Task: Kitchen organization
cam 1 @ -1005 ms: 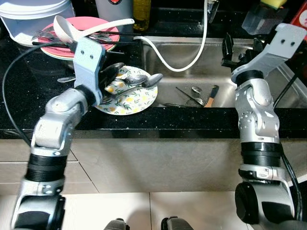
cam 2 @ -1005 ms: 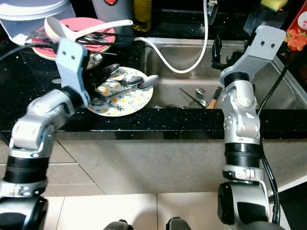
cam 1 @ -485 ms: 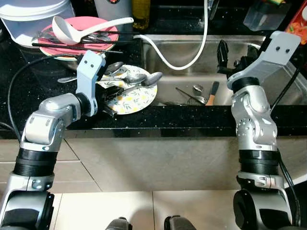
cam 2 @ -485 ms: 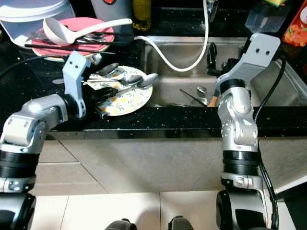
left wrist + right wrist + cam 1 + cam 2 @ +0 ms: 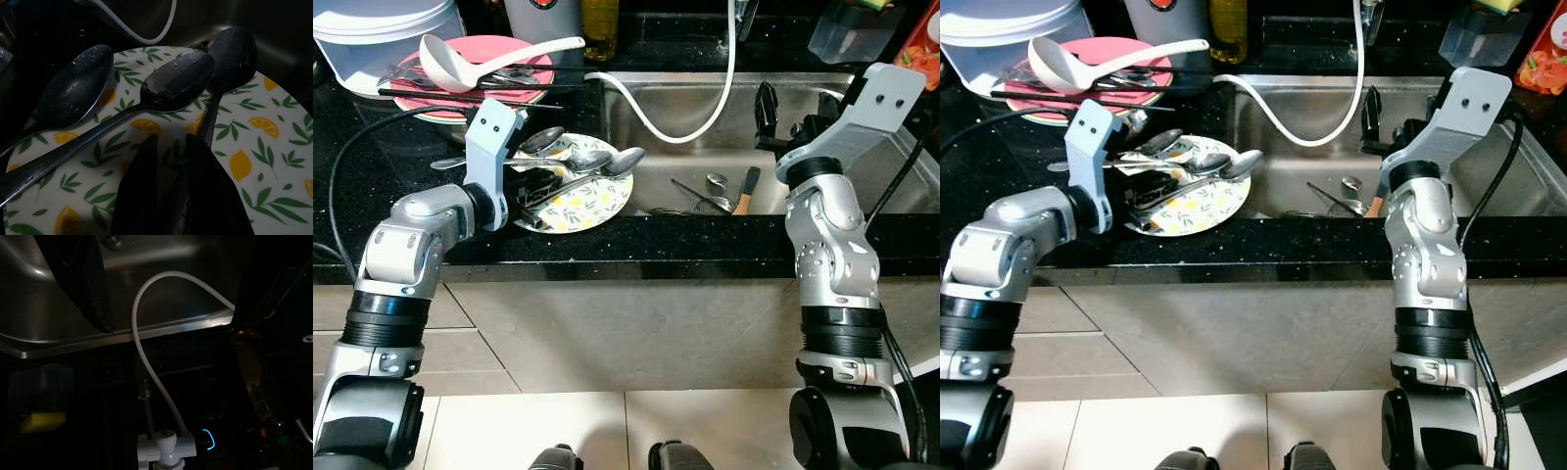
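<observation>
A white plate with lemon print [image 5: 592, 201] sits on the black counter beside the sink, with three metal spoons [image 5: 607, 162] lying across it. My left gripper [image 5: 534, 190] rests low over the plate's near side, its fingers slightly apart with a spoon's handle between them. In the left wrist view the fingertips [image 5: 149, 147] stop just short of the spoon bowls [image 5: 181, 81]. My right gripper [image 5: 785, 110] hangs open over the steel sink [image 5: 695, 162], holding nothing. Its fingers [image 5: 95, 289] are spread wide above the sink's back rim.
A pink plate [image 5: 504, 49] holding a white ladle [image 5: 445, 64] and more cutlery stands behind the lemon plate. More utensils [image 5: 717, 191] lie in the sink. A white hose [image 5: 680, 139] loops into the basin. A white tub [image 5: 377, 29] stands at the back left.
My left gripper has come down, lying lower over the plate. The right arm has barely moved; the view shifted slightly.
</observation>
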### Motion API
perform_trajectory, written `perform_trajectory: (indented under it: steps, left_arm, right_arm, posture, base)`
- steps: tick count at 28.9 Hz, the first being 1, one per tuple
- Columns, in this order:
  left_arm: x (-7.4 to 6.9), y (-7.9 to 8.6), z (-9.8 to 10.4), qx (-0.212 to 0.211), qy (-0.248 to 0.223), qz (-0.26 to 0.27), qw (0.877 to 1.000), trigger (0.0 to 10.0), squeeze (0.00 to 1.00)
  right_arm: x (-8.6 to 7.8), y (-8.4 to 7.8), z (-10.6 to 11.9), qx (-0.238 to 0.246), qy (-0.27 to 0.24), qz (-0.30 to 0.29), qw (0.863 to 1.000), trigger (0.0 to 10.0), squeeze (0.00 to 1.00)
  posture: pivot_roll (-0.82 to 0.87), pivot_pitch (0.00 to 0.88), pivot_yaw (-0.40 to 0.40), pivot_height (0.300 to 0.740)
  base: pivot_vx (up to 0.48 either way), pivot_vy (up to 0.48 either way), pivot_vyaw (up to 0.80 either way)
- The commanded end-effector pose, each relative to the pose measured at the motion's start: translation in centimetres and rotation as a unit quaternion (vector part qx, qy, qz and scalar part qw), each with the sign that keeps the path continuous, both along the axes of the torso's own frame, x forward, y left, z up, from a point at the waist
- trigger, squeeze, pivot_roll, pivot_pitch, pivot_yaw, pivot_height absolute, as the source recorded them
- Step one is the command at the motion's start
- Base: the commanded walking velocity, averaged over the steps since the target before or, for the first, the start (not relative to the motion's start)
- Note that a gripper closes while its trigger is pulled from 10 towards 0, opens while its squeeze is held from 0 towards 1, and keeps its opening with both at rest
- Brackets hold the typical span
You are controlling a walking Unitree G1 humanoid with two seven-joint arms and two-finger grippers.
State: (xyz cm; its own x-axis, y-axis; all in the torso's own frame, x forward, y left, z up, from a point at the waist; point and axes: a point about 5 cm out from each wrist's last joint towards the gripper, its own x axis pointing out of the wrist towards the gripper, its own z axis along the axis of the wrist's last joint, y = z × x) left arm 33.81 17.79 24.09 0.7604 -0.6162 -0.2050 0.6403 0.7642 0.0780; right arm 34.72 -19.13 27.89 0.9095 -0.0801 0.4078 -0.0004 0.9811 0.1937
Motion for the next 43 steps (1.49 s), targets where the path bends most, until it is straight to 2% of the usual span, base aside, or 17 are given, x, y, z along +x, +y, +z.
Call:
perform_trajectory:
  steps: [1,2,8,11,17,18,21,22,26,28,29,30,32,34,35,43]
  left_arm:
    - [0.1,0.2,-0.9,0.002,0.032,0.0,0.999,5.3,0.0]
    - [0.1,0.2,-1.0,-0.009,0.043,-0.001,0.999,0.0,0.0]
    - [0.0,0.1,-1.6,-0.043,0.077,-0.019,0.996,0.0,0.0]
    - [-0.1,0.0,-1.7,-0.041,0.079,-0.022,0.996,0.0,0.0]
    - [-0.1,-0.1,-1.0,-0.035,0.047,-0.023,0.998,0.0,0.0]
    - [-0.1,-0.2,-0.1,-0.043,0.024,-0.024,0.999,10.0,0.0]
    - [-0.5,-0.5,1.8,-0.056,-0.023,-0.041,0.997,10.0,0.0]
    - [-0.5,-0.5,1.8,-0.056,-0.023,-0.041,0.997,10.0,0.0]
    - [-1.1,-0.6,4.3,-0.047,-0.074,-0.055,0.995,10.0,0.0]
    - [-1.2,-0.6,4.9,-0.037,-0.081,-0.063,0.994,10.0,0.0]
    - [-1.0,-0.5,4.8,-0.037,-0.068,-0.065,0.995,10.0,0.0]
    - [-0.8,-0.3,4.3,-0.038,-0.052,-0.062,0.996,10.0,1.0]
    - [0.0,0.3,3.1,-0.035,-0.014,-0.05,0.998,10.0,1.0]
    - [0.3,0.6,2.7,-0.035,-0.002,-0.045,0.998,10.0,1.0]
    - [0.9,1.2,1.8,-0.042,0.034,-0.045,0.998,10.0,1.0]
    - [1.9,1.8,1.7,-0.041,0.066,-0.07,0.995,10.0,1.0]
  right_arm:
    - [-0.2,-0.2,0.1,0.002,0.0,-0.002,1.0,10.0,0.0]
    - [-0.2,-0.2,0.1,0.002,0.0,-0.001,1.0,10.0,0.0]
    - [-0.2,-0.3,0.1,0.002,-0.002,-0.002,1.0,10.0,0.0]
    - [-0.2,-0.3,0.2,0.002,-0.003,-0.002,1.0,10.0,0.0]
    - [-0.2,-0.2,0.2,0.002,-0.004,0.0,1.0,10.0,0.0]
    - [-0.2,-0.2,0.2,0.002,-0.004,0.0,1.0,10.0,0.0]
    - [-0.1,-0.1,0.3,0.002,-0.006,0.003,1.0,10.0,0.0]
    - [-0.1,-0.1,0.3,0.002,-0.006,0.003,1.0,10.0,0.0]
    - [-0.1,0.1,0.4,0.002,-0.009,0.007,1.0,10.0,0.0]
    - [0.0,0.1,0.4,0.002,-0.009,0.009,1.0,10.0,0.0]
    - [0.0,0.2,0.5,0.002,-0.009,0.01,1.0,10.0,0.0]
    - [0.1,0.3,0.5,0.003,-0.009,0.011,1.0,10.0,0.0]
    - [0.1,0.4,0.4,0.003,-0.008,0.014,1.0,10.0,0.0]
    - [0.2,0.5,0.4,0.003,-0.008,0.015,1.0,10.0,0.0]
    - [0.1,0.5,0.5,0.001,-0.007,0.016,1.0,10.0,0.0]
    - [-0.2,0.0,0.3,-0.003,-0.003,0.009,1.0,10.0,0.0]
  posture:
    - [0.07,0.095,-0.015,0.74]
    - [0.07,0.095,-0.014,0.74]
    - [0.07,0.091,-0.012,0.74]
    - [0.07,0.091,-0.012,0.74]
    - [0.07,0.084,-0.015,0.74]
    - [0.07,0.082,-0.017,0.74]
    - [0.07,0.08,-0.018,0.74]
    - [0.07,0.08,-0.018,0.74]
    - [0.08,0.076,-0.022,0.74]
    - [0.08,0.076,-0.022,0.74]
    - [0.09,0.077,-0.025,0.74]
    - [0.09,0.078,-0.026,0.74]
    - [0.09,0.081,-0.027,0.74]
    - [0.09,0.081,-0.027,0.74]
    - [0.08,0.096,-0.028,0.74]
    - [0.06,0.106,-0.019,0.74]
  base:
    - [0.0,0.0,0.0]
    - [0.0,0.0,0.0]
    - [0.0,0.0,0.0]
    - [0.0,0.0,0.0]
    - [0.0,0.0,0.0]
    - [0.0,0.0,0.0]
    - [0.0,0.0,0.0]
    - [0.0,0.0,0.0]
    - [0.0,0.0,0.0]
    - [0.0,0.0,0.0]
    - [0.0,0.0,0.0]
    - [0.0,0.0,0.0]
    - [0.0,0.0,0.0]
    - [0.0,0.0,0.0]
    - [0.0,0.0,0.0]
    - [0.0,0.0,0.0]
